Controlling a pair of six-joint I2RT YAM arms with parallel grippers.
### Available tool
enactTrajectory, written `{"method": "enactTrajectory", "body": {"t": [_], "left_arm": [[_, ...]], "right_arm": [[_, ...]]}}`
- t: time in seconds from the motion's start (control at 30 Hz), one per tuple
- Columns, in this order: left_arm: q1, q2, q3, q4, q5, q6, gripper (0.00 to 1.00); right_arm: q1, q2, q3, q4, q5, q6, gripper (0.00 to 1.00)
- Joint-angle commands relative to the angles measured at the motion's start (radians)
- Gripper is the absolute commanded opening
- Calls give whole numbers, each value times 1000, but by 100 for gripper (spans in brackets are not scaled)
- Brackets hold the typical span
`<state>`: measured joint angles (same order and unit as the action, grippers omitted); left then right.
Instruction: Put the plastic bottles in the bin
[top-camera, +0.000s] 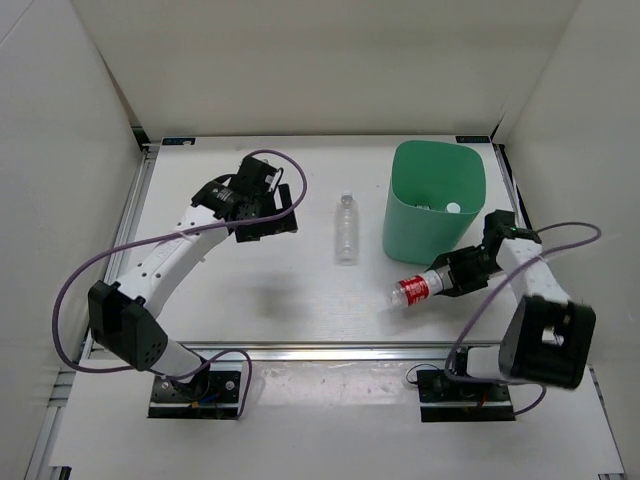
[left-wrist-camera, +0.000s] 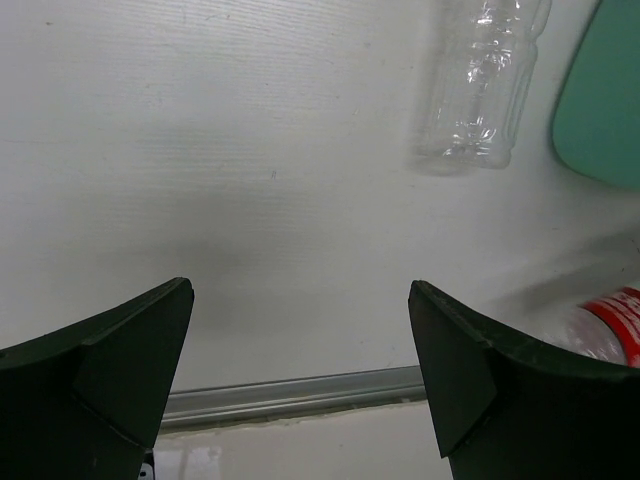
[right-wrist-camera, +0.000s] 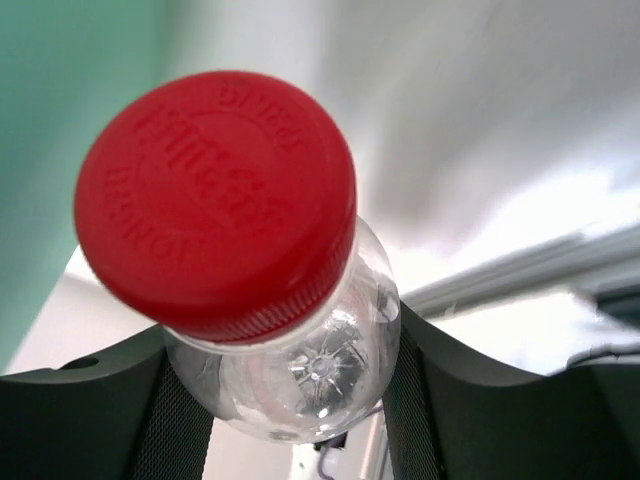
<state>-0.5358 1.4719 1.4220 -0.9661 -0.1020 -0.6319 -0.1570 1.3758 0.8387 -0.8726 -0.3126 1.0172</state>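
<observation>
The mint-green bin (top-camera: 432, 205) stands at the back right; bottle parts show inside it. An unlabelled clear bottle (top-camera: 346, 228) lies on the table left of the bin, also in the left wrist view (left-wrist-camera: 482, 85). My right gripper (top-camera: 455, 275) is shut on the red-labelled bottle with red cap (top-camera: 413, 290), held in front of the bin, cap pointing right. In the right wrist view the red cap (right-wrist-camera: 215, 200) fills the frame between the fingers. My left gripper (top-camera: 272, 222) is open and empty, left of the unlabelled bottle.
White walls enclose the table on three sides. A metal rail (top-camera: 330, 350) runs along the near edge. Purple cables loop off both arms.
</observation>
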Motion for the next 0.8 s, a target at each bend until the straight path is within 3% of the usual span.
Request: {"method": "enactTrajectory", "body": {"t": [0.0,0.1,0.13,0.23,0.27,0.33,0.5,0.6,0.67,0.7,0.77], "left_arm": [[14,24,49,0,24,-20,100],[14,50,74,0,48,-43,100],[14,62,83,9,59,-43,100],[14,83,83,30,83,-43,100],[14,84,83,30,84,-43,100],[14,96,92,62,111,-43,100],[23,117,101,150,162,-61,100],[13,172,135,204,147,-61,100],[13,240,170,204,137,-61,100],[13,264,217,204,146,-61,100],[13,339,267,204,165,-61,100]], "right_arm": [[11,-200,141,-250,-10,-19,38],[11,-238,379,-406,-31,-61,38],[11,-238,457,-443,-45,-71,26],[11,-225,816,-447,-28,-80,24],[-2,-213,894,-404,-4,-98,34],[-3,-170,1052,-268,58,-185,42],[-3,31,1376,-232,214,-299,48],[20,100,1390,-184,277,-353,64],[36,111,1337,-140,299,-419,84],[36,111,1311,-140,299,-434,100],[36,120,1297,-160,238,-462,100]]}}
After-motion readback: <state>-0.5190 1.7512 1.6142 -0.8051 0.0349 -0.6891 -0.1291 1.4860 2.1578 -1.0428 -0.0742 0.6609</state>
